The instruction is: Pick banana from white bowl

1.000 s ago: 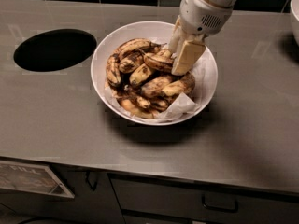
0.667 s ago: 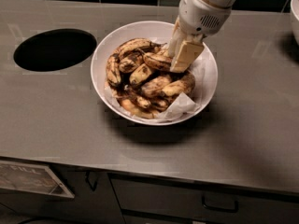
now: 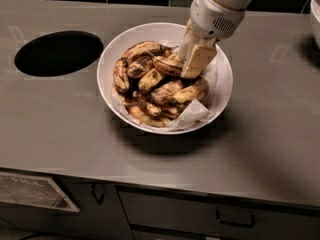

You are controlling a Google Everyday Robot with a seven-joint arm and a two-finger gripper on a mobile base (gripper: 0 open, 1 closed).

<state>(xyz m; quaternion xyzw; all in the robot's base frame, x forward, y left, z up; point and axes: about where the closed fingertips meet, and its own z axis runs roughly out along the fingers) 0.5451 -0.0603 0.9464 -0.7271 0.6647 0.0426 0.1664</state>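
Note:
The white bowl (image 3: 220, 91) sits in the middle of the grey counter, lined with crumpled white paper and heaped with several overripe bananas. A long, curved, dark brown banana with dull yellow patches (image 3: 165, 64) lies across the top of the heap, and its right end runs under the gripper's tip. The gripper (image 3: 192, 59) reaches down from the upper right into the right half of the bowl and rests against that banana. The banana's right end is hidden behind the gripper.
A round black opening (image 3: 59, 53) is cut into the counter left of the bowl. A second white vessel's rim (image 3: 316, 14) shows at the far right edge. Dark tiles back the counter. Drawers with a handle (image 3: 235, 219) lie below the front edge.

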